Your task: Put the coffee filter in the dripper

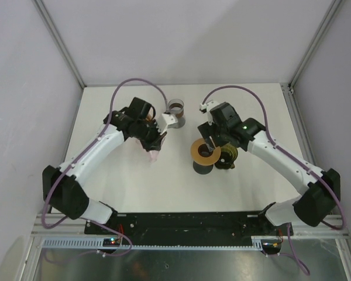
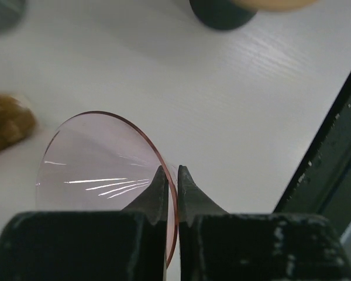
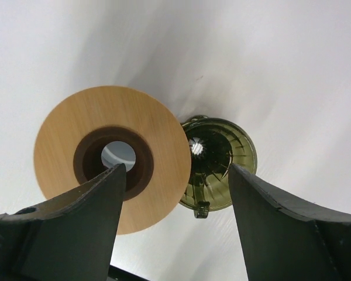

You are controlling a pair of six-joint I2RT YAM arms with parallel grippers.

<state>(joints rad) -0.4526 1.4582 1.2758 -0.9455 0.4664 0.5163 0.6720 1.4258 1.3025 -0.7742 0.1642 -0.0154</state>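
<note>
Only the left wrist view shows the grip: the left end effector (image 2: 169, 171) is clamped on the rim of the coffee filter (image 2: 99, 164), a pink translucent cone well above the counter (image 2: 234, 117); from the top it is only a pink tip (image 1: 154, 155) under the fingers. The right wrist and top views show the ribbed green dripper (image 3: 219, 164) just beside a wooden ring (image 3: 58, 140); the right end effector (image 3: 176, 167) hangs above both, fingers apart, empty.
</note>
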